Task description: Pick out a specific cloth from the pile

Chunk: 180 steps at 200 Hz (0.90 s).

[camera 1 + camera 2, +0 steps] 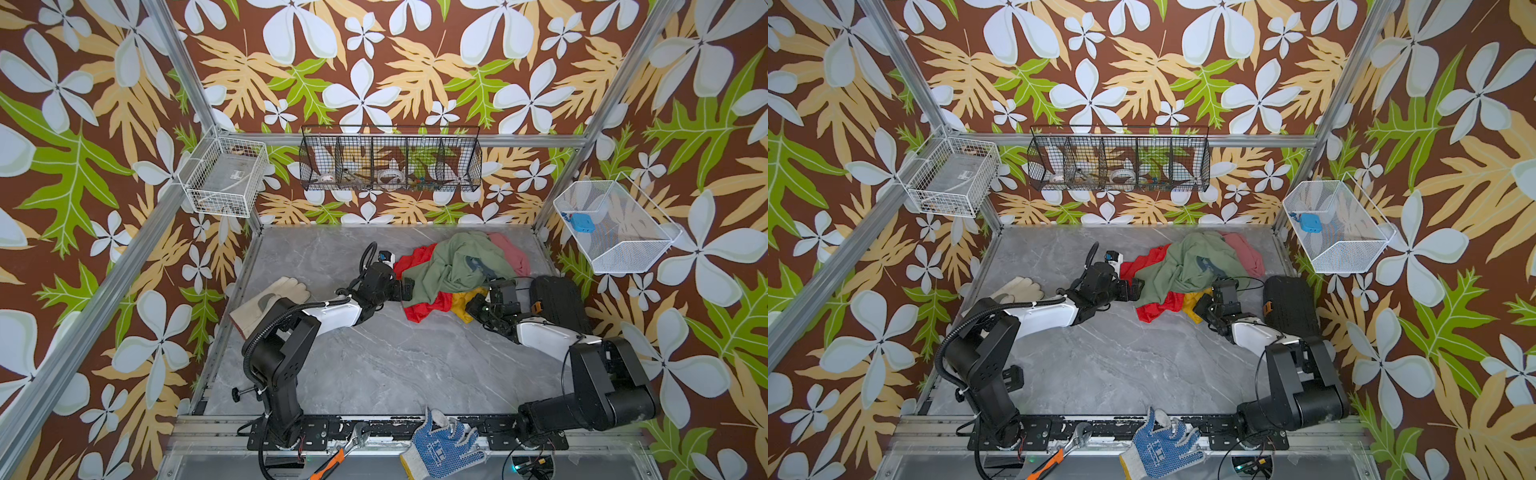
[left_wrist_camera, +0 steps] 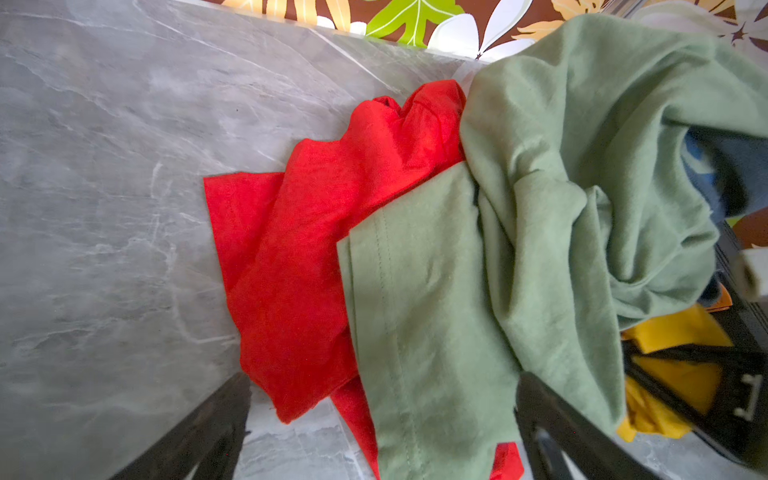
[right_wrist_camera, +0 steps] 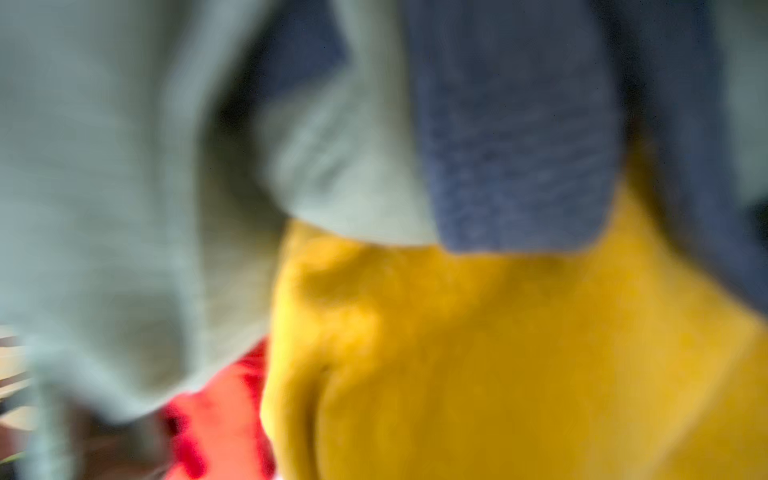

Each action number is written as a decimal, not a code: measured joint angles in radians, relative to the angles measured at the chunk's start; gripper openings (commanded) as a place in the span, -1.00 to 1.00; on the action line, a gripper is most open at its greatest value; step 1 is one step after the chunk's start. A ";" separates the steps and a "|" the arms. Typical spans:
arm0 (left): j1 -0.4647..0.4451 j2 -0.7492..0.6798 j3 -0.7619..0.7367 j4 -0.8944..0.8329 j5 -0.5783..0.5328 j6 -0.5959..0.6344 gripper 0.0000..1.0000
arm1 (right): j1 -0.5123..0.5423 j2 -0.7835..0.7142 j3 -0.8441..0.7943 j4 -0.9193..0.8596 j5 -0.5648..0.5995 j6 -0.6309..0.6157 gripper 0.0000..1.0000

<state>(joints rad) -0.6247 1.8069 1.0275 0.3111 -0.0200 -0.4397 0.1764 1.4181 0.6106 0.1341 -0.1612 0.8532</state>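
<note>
Mustard-yellow cloth (image 1: 460, 304), under the pile (image 1: 457, 259) by the table's (image 1: 374, 365) far right corner, is pinched by the right gripper (image 1: 474, 306); left gripper (image 1: 409, 289) gapes.

Matt fabric pile (image 1: 453, 262), smooth marbled tabletop (image 1: 395, 365)

Tabletop (image 1: 399, 365) bare across centre and lower middle of both top views: wide passage. Pile (image 1: 457, 270) fills upper right centre; olive-green cloth (image 1: 440, 282) overlaps mustard cloth (image 1: 459, 307). Black case (image 1: 557, 303) blocks right edge; beige work glove (image 1: 276, 295) at left; left arm (image 1: 332, 311) lies across left centre
</note>
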 measured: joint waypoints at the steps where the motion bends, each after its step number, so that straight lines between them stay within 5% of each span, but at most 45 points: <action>1: 0.000 0.001 0.001 0.000 0.001 0.000 1.00 | 0.000 -0.003 0.000 0.000 0.000 0.000 -1.00; 61: -0.013 0.073 0.084 -0.024 0.030 -0.002 1.00 | 0.001 -0.188 0.097 -0.119 -0.058 -0.040 -1.00; 180: -0.055 0.198 0.212 -0.106 0.035 -0.007 1.00 | 0.001 -0.264 0.311 -0.287 -0.154 -0.079 -1.00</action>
<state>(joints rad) -0.6800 2.0048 1.2392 0.2054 0.0154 -0.4465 0.1772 1.1542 0.9218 -0.1528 -0.3153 0.7742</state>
